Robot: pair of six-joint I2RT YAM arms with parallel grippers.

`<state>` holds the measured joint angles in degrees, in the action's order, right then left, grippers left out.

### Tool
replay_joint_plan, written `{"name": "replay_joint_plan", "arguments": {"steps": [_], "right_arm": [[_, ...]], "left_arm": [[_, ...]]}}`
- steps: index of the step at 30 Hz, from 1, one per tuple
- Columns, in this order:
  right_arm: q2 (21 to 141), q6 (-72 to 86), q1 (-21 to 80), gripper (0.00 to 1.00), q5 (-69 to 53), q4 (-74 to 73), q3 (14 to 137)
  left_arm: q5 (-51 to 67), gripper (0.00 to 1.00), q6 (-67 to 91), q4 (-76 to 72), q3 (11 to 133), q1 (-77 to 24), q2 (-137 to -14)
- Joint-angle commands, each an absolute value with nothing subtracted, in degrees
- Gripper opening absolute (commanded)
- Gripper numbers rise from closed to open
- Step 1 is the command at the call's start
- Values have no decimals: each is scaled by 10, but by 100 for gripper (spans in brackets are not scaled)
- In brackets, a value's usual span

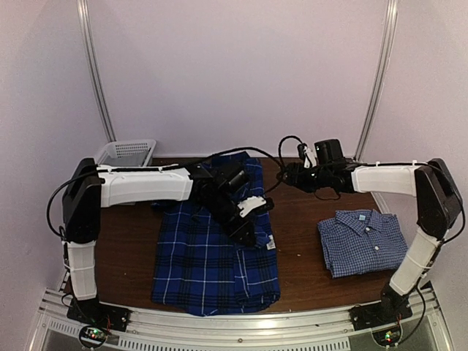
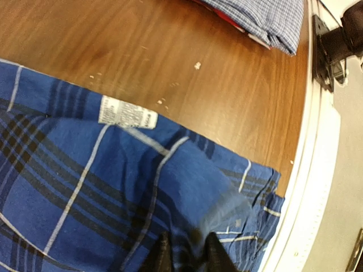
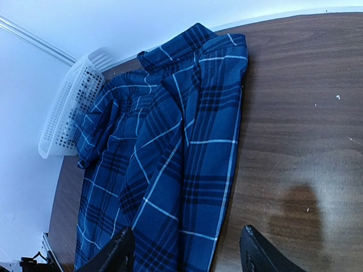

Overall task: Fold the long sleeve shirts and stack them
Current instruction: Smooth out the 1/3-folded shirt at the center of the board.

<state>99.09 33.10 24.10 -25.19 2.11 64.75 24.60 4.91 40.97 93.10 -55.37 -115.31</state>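
Plaid shirt (image 1: pixel 212 263) part-folded, mid-table. L gripper (image 2: pixel 187 258) low on cloth, jaws narrow; can't tell if gripping. R gripper (image 3: pixel 187 252) spread, empty. Rec: pinch both hem corners, fold square.

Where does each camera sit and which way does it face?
Top external: above and behind the bases, looking down on the table; both arms show, left gripper over the plaid shirt.
Left wrist: looks down at the plaid's labelled edge toward the check shirt; own fingertips at bottom.
Right wrist: looks across the plaid to the basket; right gripper open at bottom.
All share the plaid shirt.
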Motion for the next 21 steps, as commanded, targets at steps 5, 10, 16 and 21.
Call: {"name": "replay_joint_plan", "arguments": {"steps": [5, 10, 16, 21], "right_arm": [[898, 295, 293, 66, -176, 4, 549], [841, 285, 331, 67, -136, -24, 501], [817, 287, 447, 66, -60, -62, 487], [863, 308, 555, 64, -5, -85, 516]], "left_arm": [[262, 65, 72, 368, 894, -554, -1121], [253, 68, 162, 284, 840, -511, -1077], [246, 65, 319, 172, 727, -418, -1035], [232, 65, 373, 129, 674, -379, -1026]]}}
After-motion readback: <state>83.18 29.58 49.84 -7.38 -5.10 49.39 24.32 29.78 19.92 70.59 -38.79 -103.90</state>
